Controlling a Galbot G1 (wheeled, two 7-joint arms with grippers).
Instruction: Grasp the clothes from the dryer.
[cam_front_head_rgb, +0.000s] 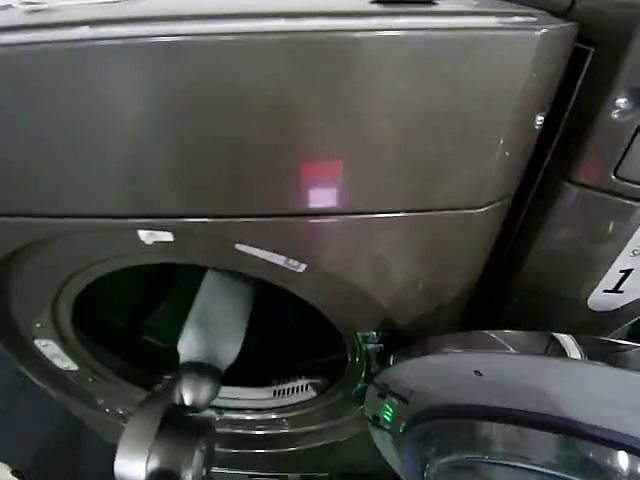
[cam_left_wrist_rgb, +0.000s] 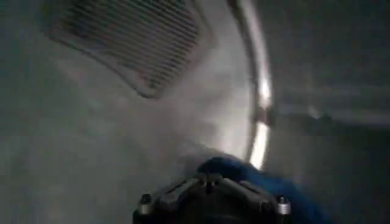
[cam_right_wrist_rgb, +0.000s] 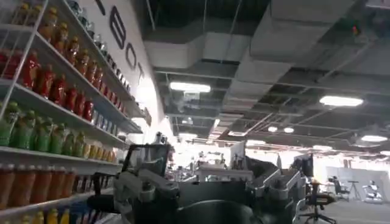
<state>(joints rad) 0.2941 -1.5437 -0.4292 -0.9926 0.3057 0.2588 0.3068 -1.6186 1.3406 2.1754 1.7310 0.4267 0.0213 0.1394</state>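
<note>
Left wrist view: my left claw is deep in the dryer; grip unclear, so the clothes might slip free.

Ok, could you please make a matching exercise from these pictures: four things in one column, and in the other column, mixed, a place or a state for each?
Things:
1. door
2. left arm
3. clothes
4. bottles

Place or state:
A. in rows on shelves
B. swung open
C. blue, right by the left gripper
D. reaches into the dryer

Pairs: 1-B, 2-D, 3-C, 4-A.

The right gripper is idle and faces the room.
</note>
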